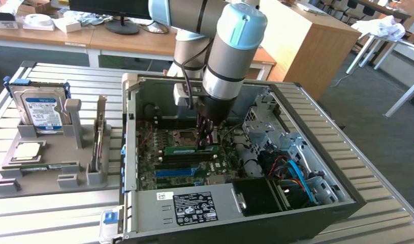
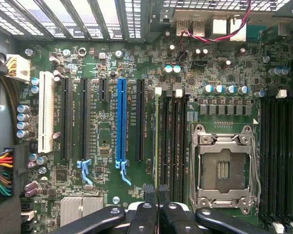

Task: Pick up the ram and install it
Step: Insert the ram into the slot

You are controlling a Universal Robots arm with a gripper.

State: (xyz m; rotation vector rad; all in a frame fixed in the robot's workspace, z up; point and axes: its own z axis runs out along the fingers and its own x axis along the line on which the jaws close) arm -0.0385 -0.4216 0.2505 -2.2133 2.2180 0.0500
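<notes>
We are looking into an open computer case [image 1: 298, 226], where the arm's gripper [image 1: 208, 144] is reaching down over the motherboard [image 2: 102, 141]. Its fingers [image 2: 148, 197] are pressing together on the ram [image 1: 190, 150], pinching the green stick by its upper edge. In the wrist view the ram [image 2: 156, 136] is showing edge-on as a thin pale line. It is running parallel to the black memory slots [image 2: 173, 141], between them and a black expansion slot [image 2: 139, 122]. The open processor socket [image 2: 223, 168] is sitting just past those memory slots. We cannot tell whether the stick is touching a slot.

White lettering is running beside the blue expansion slot [image 2: 120, 119] (too small for us to read). At the exterior view's left, a grey fixture [image 1: 44, 183] is holding a hard drive [image 1: 44, 113] with a blue-and-white label and a processor chip [image 1: 27, 150]. The power supply sticker [image 1: 194, 207] is carrying print we cannot make out.
</notes>
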